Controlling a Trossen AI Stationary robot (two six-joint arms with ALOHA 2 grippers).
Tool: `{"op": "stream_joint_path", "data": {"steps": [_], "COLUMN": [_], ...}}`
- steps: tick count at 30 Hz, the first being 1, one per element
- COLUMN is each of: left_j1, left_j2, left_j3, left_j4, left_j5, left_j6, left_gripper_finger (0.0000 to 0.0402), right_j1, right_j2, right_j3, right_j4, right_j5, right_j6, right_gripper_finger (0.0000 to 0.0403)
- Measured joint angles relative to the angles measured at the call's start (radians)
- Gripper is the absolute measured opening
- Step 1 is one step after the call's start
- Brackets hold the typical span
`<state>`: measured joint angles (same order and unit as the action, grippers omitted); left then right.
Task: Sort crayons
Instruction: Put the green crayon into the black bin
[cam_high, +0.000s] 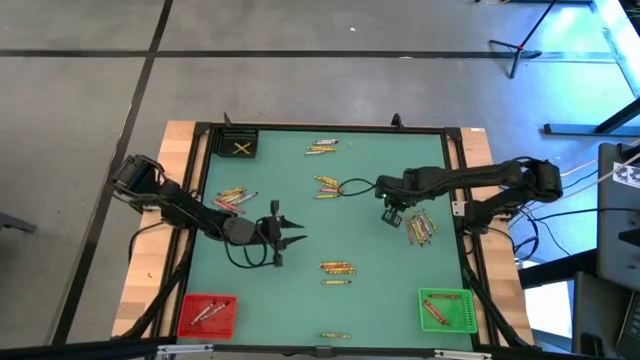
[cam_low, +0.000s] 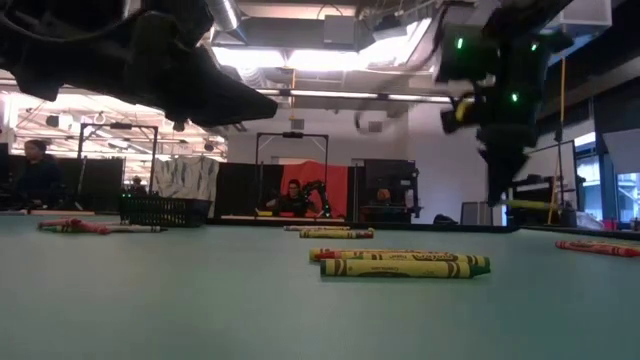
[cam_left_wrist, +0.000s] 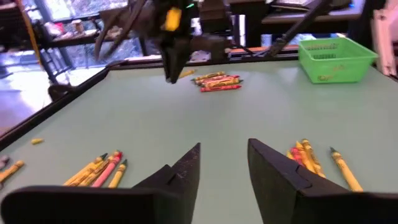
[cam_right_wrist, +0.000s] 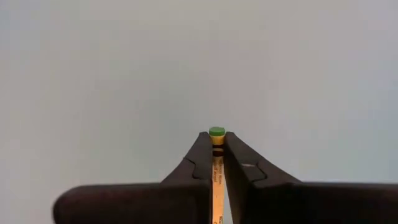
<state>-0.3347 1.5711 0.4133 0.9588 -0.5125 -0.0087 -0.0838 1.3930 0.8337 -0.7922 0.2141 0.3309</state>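
Observation:
Crayons lie on the green table in small piles: far middle (cam_high: 321, 148), centre (cam_high: 327, 185), left (cam_high: 232, 197), right (cam_high: 420, 228), near centre (cam_high: 336, 268) and near edge (cam_high: 335, 335). My right gripper (cam_high: 392, 213) hangs above the table beside the right pile, shut on a green-tipped crayon (cam_right_wrist: 216, 155). My left gripper (cam_high: 287, 232) is open and empty over the table's left middle, its fingers (cam_left_wrist: 186, 168) pointing toward the right edge. In the low view, crayons (cam_low: 405, 265) lie flat near the camera, and my right gripper (cam_low: 497, 185) hangs behind them. My right gripper pinches the crayon between its two fingers, with the paper-wrapped shaft (cam_right_wrist: 217, 163) lying crosswise to the fingers. Most of the shaft sticks out to one side of the fingertips. The fingers point down from above, and the crayon is lifted clear of the table.
A black bin (cam_high: 240, 145) stands at the far left corner. A red bin (cam_high: 207, 315) holding crayons is at the near left, and a green bin (cam_high: 446, 308) holding crayons at the near right. A black cable (cam_high: 352, 187) loops near the centre pile. People sit in the room beyond the table.

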Motion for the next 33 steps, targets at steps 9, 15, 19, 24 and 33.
{"op": "stream_joint_path", "data": {"steps": [9,15,19,24,33], "left_j1": [0.043,0.043,0.043,0.043,0.068], "left_j2": [0.000,0.000,0.000,0.000,0.067], "left_j3": [0.000,0.000,0.000,0.000,0.091], "left_j4": [-0.003,-0.003,-0.004,-0.003,-0.003], "left_j5": [0.031,0.042,0.065,0.083,0.107], "left_j6": [-0.095,-0.116,-0.115,-0.116,-0.089], "left_gripper_finger": [0.0172,0.0171,0.0171,0.0170,0.0170], "right_j1": [0.203,0.296,0.315,0.313,0.313], "right_j2": [-0.018,-0.018,-0.018,0.001,0.167], "right_j3": [0.000,-0.037,-0.115,-0.214,-0.235], "right_j4": [0.289,0.609,0.900,1.256,1.643], "right_j5": [0.054,0.090,0.076,0.039,-0.008], "right_j6": [-0.001,-0.084,-0.165,-0.220,-0.288], "right_gripper_finger": [0.0010,0.0010,0.0011,0.0011,0.0015]}}
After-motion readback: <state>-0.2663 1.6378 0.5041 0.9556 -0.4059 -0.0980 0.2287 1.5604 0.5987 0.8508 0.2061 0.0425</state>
